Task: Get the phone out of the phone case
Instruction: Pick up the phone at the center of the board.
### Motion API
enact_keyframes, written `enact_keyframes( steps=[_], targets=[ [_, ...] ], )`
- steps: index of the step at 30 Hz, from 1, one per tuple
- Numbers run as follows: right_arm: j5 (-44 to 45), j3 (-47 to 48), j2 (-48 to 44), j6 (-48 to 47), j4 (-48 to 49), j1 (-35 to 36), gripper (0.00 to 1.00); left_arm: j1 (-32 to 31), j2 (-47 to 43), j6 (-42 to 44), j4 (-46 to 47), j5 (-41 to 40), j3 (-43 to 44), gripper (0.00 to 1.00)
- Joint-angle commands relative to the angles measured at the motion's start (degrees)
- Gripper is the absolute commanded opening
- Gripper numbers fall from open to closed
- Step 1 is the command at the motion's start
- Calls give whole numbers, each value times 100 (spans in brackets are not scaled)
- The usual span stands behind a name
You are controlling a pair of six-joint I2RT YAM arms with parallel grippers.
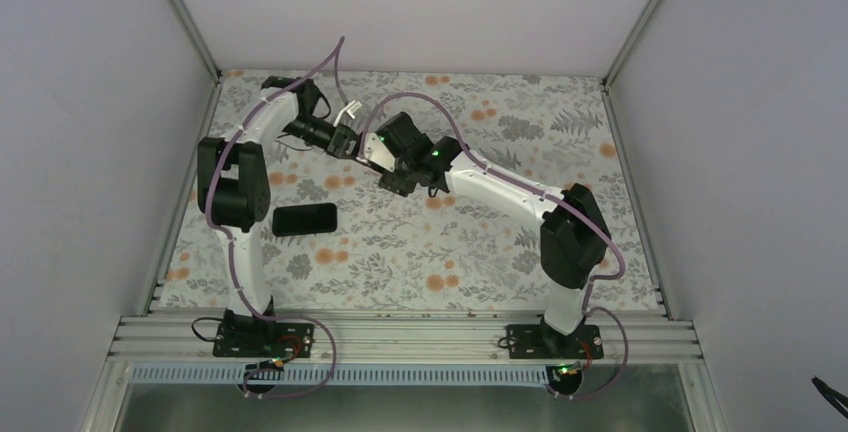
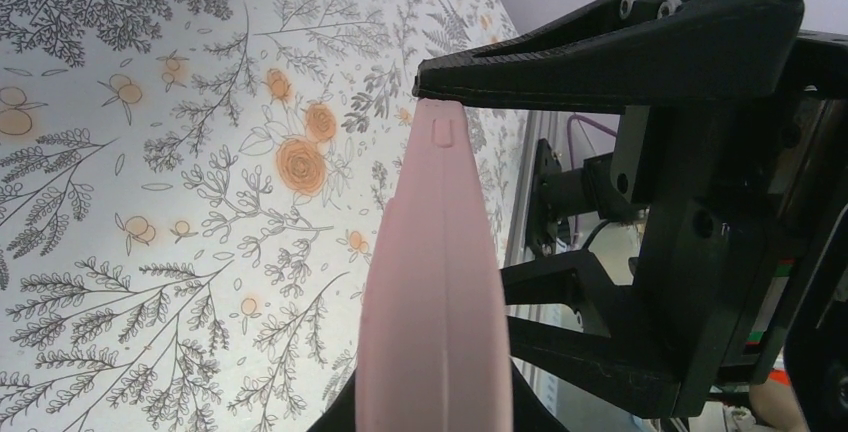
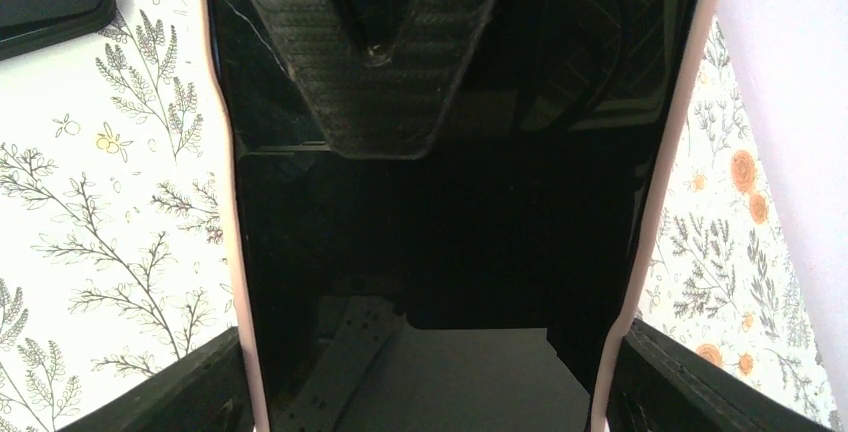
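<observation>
The pink phone case (image 2: 435,282), phone (image 3: 440,232) seated inside, is held above the table (image 1: 480,252). One end is pinched by the left gripper (image 1: 350,142), and the long edges are being released by the right gripper (image 3: 425,392). A black slab (image 1: 305,219) lies well apart.

Nothing can be read: no lettering, brand, label or number shows on the phone (image 3: 440,232), the pink case (image 2: 435,282) or the flowered table (image 1: 480,252).
</observation>
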Motion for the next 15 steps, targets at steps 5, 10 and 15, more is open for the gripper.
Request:
enact_keyframes(
  steps=[5, 10, 15],
  targets=[
    [-793, 212, -339, -32, -288, -86, 99, -90, -408, 620, 74, -148, -73, 2],
    [-1936, -69, -1327, -201, -660, -761, 100, -139, -771, 1175, 83, -517, -348, 2],
    [-3330, -621, -2018, -742, -603, -1957, 100, -307, -1521, 1450, 372, -838, -492, 2]
  ],
)
